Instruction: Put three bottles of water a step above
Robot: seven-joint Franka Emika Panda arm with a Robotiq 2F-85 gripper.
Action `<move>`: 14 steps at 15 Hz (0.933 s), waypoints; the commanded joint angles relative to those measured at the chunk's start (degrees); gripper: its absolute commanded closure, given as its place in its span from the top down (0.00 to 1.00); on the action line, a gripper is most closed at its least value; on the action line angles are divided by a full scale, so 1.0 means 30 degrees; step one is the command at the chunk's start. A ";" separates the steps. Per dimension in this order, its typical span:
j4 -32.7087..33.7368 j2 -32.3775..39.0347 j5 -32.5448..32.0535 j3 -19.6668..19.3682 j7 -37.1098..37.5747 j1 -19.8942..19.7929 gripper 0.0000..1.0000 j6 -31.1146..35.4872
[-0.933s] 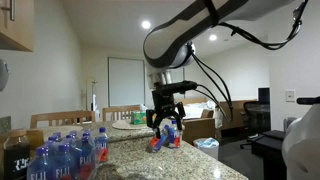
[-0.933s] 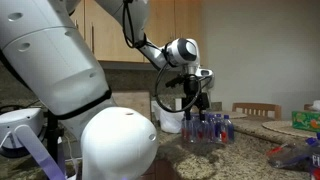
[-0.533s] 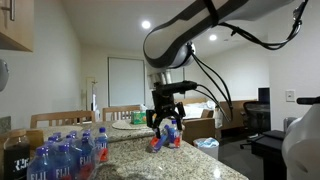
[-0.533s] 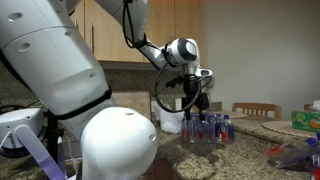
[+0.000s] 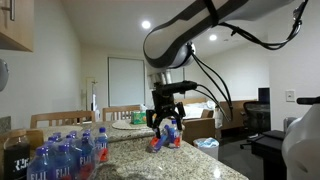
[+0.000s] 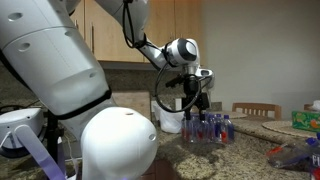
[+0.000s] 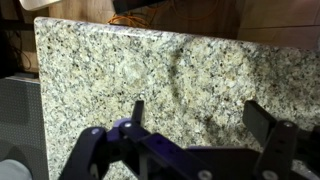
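Several bottles of water (image 5: 62,155) with blue caps stand bunched at the lower left in an exterior view, and they show as a small cluster (image 6: 210,128) below the gripper in the other one. My gripper (image 5: 166,120) hangs open above the speckled granite step (image 5: 195,152), clear of the bottles. In the wrist view both dark fingers (image 7: 265,125) reach in from the bottom over bare granite (image 7: 120,70), and the gripper (image 7: 200,118) has nothing between them. The gripper (image 6: 195,100) touches no bottle.
A red-and-blue object (image 5: 166,139) lies on the granite just beyond the gripper and shows at the near right (image 6: 296,155) in an exterior view. A white container (image 6: 172,121) stands beside the bottles. Chairs (image 5: 122,112) and a table stand behind the counter.
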 commanded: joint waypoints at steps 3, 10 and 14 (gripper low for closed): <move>0.0028 0.0033 -0.0110 -0.0214 0.0096 0.0240 1.00 -0.0036; -0.0037 -0.0025 -0.0250 -0.0154 0.0461 0.0141 1.00 0.0343; -0.0133 -0.0101 -0.0207 -0.0131 0.0925 0.0042 1.00 0.1073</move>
